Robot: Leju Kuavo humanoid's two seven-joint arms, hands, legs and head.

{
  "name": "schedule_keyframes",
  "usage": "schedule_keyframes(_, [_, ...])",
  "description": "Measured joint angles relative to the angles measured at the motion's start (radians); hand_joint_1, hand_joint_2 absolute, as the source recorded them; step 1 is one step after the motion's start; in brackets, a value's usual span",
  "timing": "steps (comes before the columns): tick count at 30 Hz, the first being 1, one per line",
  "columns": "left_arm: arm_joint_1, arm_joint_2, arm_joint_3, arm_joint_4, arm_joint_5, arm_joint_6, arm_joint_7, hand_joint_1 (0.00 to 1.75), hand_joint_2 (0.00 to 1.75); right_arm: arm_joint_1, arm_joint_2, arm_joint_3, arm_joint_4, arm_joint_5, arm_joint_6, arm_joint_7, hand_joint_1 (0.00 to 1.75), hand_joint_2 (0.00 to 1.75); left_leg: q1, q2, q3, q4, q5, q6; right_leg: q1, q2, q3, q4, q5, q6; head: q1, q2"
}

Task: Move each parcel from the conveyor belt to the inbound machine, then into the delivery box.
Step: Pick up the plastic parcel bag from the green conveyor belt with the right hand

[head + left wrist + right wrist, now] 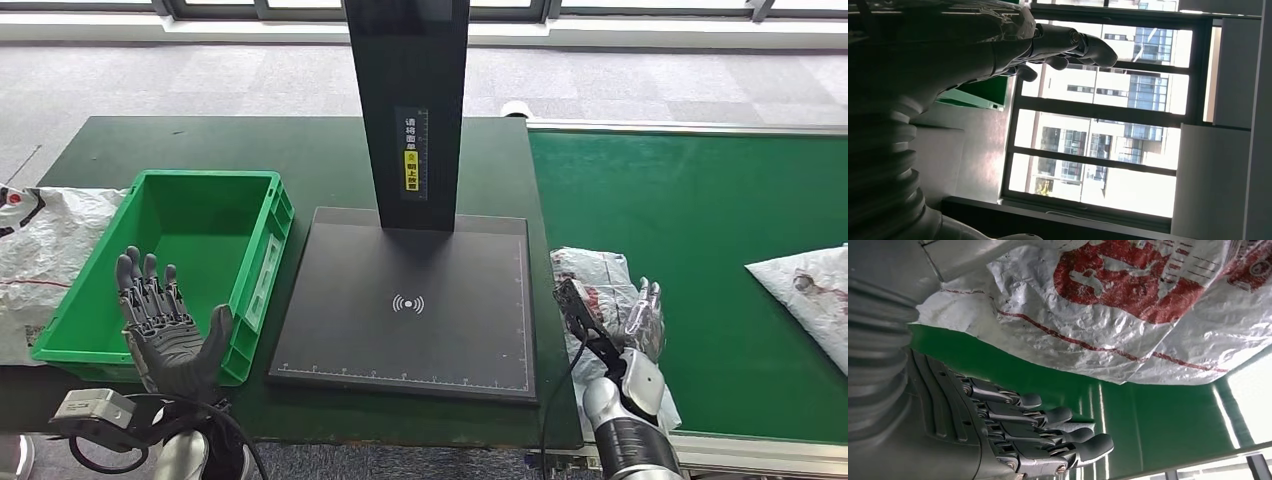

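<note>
Far left, a white bag (45, 255) lies on the counter (300, 140) beside the green box (170, 270). Left hand (165, 325) is up before the box, palm showing, fingers apart, holding nothing. Centre, the black machine (410, 310). At the belt's (690, 230) near edge, right hand (635, 320) rests against a parcel (590, 275), fingers (1048, 430) extended, not clamped. Another parcel (810, 290) lies far right.
</note>
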Motion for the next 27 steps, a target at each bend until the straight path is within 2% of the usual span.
schedule_keyframes(6, [0.000,0.000,0.000,0.000,0.000,0.000,0.000,0.00,1.75,-0.001,0.000,0.000,0.009,0.007,0.017,0.003,0.00,1.75,0.000,0.000,0.000,0.000,0.000,0.000,0.000,0.000,0.000,0.000,0.000,0.000,0.000,0.000])
schedule_keyframes(13, [0.002,0.000,0.007,-0.002,0.000,-0.002,0.000,0.00,1.75,0.017,0.006,0.009,0.008,0.014,0.111,-0.019,0.01,1.75,0.000,0.000,0.000,0.000,0.000,0.000,0.000,0.000,0.000,0.000,0.000,0.000,0.000,0.000])
schedule_keyframes(14, [0.003,0.000,0.008,-0.002,0.000,-0.003,0.000,0.00,1.75,0.024,0.007,0.014,0.008,0.014,0.126,-0.019,0.37,1.75,0.000,0.000,0.000,0.000,0.000,0.000,0.000,0.000,0.000,0.000,0.000,0.000,0.000,0.000])
schedule_keyframes(17, [0.003,0.000,0.009,-0.002,0.000,-0.010,0.000,0.00,1.75,0.041,0.007,0.026,0.005,0.010,0.161,-0.018,1.67,1.75,0.000,0.001,0.001,0.000,-0.001,0.000,0.000,0.001,0.000,0.000,0.000,0.000,0.000,0.000])
schedule_keyframes(18, [0.003,0.000,0.009,-0.002,0.000,-0.013,0.000,0.00,1.75,0.048,0.007,0.030,0.004,0.008,0.170,-0.019,1.75,1.75,0.000,0.002,0.001,0.000,-0.001,-0.001,0.000,0.002,0.000,0.000,0.000,0.000,0.000,0.000])
schedule_keyframes(27, [0.002,0.000,0.009,0.010,-0.001,-0.022,0.000,0.00,1.75,0.093,0.006,0.057,-0.025,-0.028,0.202,-0.019,1.75,1.75,0.000,0.002,0.001,0.000,-0.001,-0.001,0.002,0.002,0.000,0.000,0.000,0.000,0.000,0.000])
